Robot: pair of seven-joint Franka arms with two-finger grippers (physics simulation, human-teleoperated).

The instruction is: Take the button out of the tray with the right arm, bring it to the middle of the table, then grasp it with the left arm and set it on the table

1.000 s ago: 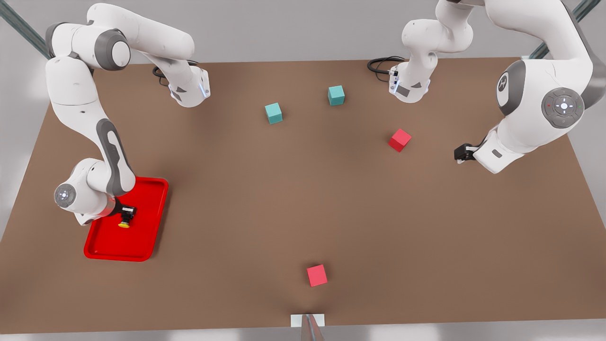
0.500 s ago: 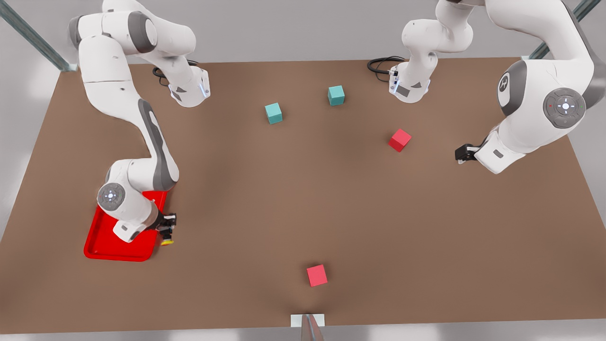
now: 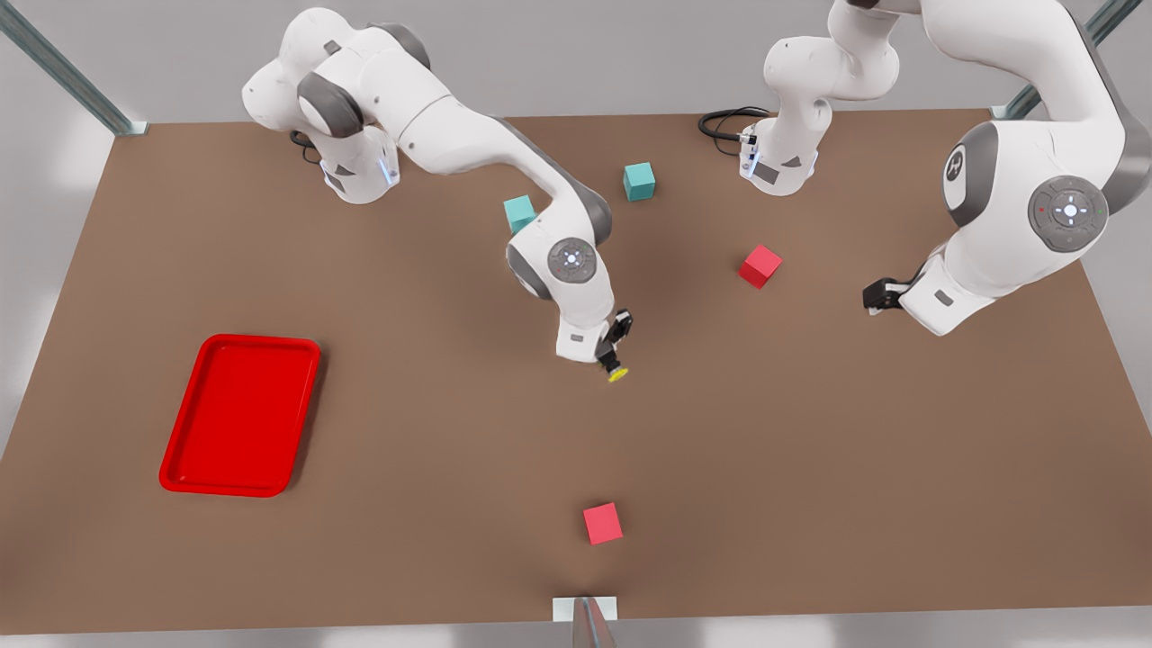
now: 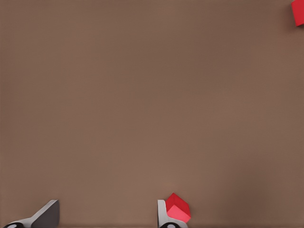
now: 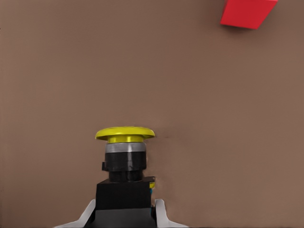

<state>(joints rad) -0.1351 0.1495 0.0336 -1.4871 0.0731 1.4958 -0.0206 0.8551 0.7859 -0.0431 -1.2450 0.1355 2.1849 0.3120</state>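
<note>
The button (image 3: 617, 370), a dark boxy body with a yellow cap, hangs just above the middle of the table (image 3: 432, 297). My right gripper (image 3: 614, 354) is shut on its body. In the right wrist view the button (image 5: 125, 161) sits between my right gripper's (image 5: 124, 211) pale fingers, cap pointing away. The red tray (image 3: 241, 409) lies at the front view's left with nothing in it. My left gripper (image 3: 877, 295) waits at the front view's right, open; in its own wrist view the left gripper (image 4: 104, 213) has bare table between its fingers.
A red cube (image 3: 760, 266) lies between the two grippers and shows just past the left gripper's right-hand finger as the red cube (image 4: 178, 209). Another red cube (image 3: 602, 523) sits near the front edge. Two teal cubes (image 3: 639, 181) (image 3: 517, 211) stand at the back.
My right arm swung from the tray to the table's middle, carrying the button with it. The tray is left bare. The left arm has hardly moved.
</note>
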